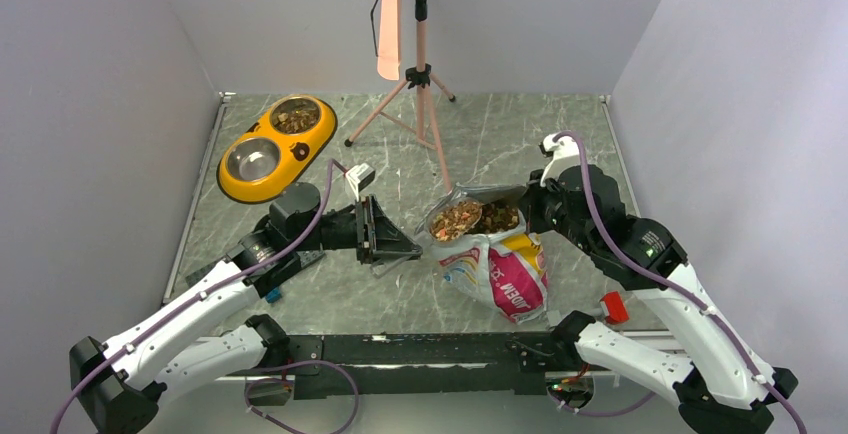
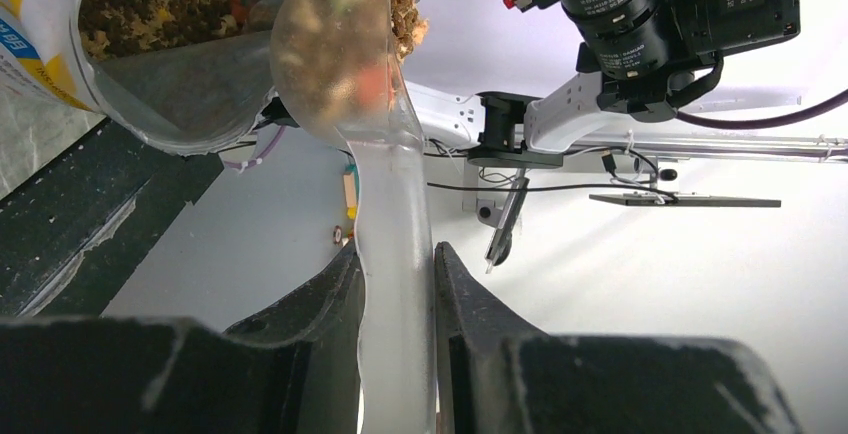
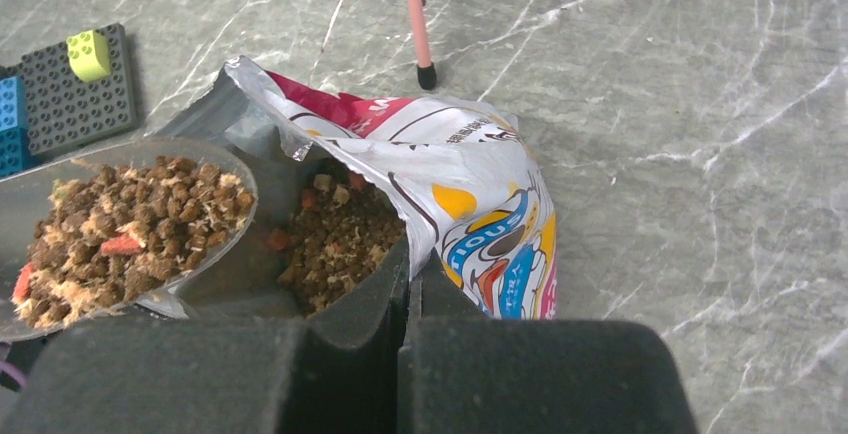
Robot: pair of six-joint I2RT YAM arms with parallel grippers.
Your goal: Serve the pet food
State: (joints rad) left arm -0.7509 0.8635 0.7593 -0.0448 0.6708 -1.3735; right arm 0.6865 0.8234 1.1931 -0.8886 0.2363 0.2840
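Pet food (image 3: 120, 224) heaps left tool's (image 2: 397, 264) scoop (image 2: 340, 64); right tool (image 3: 405, 294) seemingly pinches bag (image 3: 470, 184).

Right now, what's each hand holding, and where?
The left hand grips the clear scoop by its handle; right hand pinches the bag at its mouth rim.

A scoop (image 3: 22, 209) holds pet food (image 3: 130, 229) beside the open bag (image 3: 470, 204).

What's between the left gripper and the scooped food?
Just the clear scoop's handle. The left gripper pinches it, and the pet food fills the bowl at its far end, seen in the left wrist view.
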